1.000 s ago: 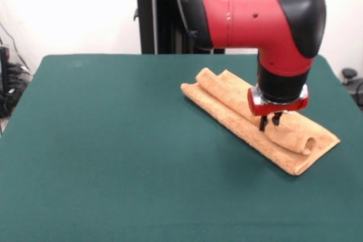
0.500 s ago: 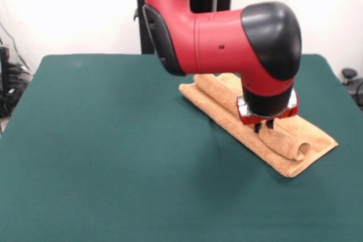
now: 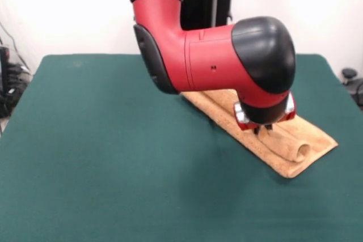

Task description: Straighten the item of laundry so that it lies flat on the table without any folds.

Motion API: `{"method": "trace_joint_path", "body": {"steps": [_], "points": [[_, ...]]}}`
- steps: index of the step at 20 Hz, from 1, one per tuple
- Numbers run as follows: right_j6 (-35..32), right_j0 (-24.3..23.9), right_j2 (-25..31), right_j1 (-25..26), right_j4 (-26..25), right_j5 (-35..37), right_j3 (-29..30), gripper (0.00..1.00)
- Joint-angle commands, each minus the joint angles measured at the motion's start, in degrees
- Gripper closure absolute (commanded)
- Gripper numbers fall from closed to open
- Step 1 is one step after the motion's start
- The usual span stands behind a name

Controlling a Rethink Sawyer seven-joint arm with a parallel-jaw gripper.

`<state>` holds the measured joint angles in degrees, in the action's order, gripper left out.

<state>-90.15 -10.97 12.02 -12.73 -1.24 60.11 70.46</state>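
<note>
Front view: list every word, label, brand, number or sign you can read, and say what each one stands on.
There is no readable text in this view.
Arm: red and black shell, no lettering or logo visible.
Towel: plain orange-tan cloth, no printed tag showing.
Table: bare green top, no markings.
Gripper: mostly hidden under the wrist, nothing written on what shows.

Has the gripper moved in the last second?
Yes. The gripper has tilted, but its fingertips have stayed almost in place, judged against the table's edges.

Green table (image 3: 102, 157) — rolled-up orange towel (image 3: 295, 145) on top
</note>
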Motion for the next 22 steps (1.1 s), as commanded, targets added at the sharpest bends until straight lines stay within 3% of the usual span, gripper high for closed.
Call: {"method": "trace_joint_path", "body": {"steps": [1,11,22], "points": [[14.77,-3.98,2.27,6.02,-9.99,-4.19,-10.06,1.00],[17.97,-5.04,5.08,7.20,-15.95,9.83,-20.02,1.00],[8.82,-1.14,5.45,8.56,-18.14,34.58,-33.28,1.00]]}}
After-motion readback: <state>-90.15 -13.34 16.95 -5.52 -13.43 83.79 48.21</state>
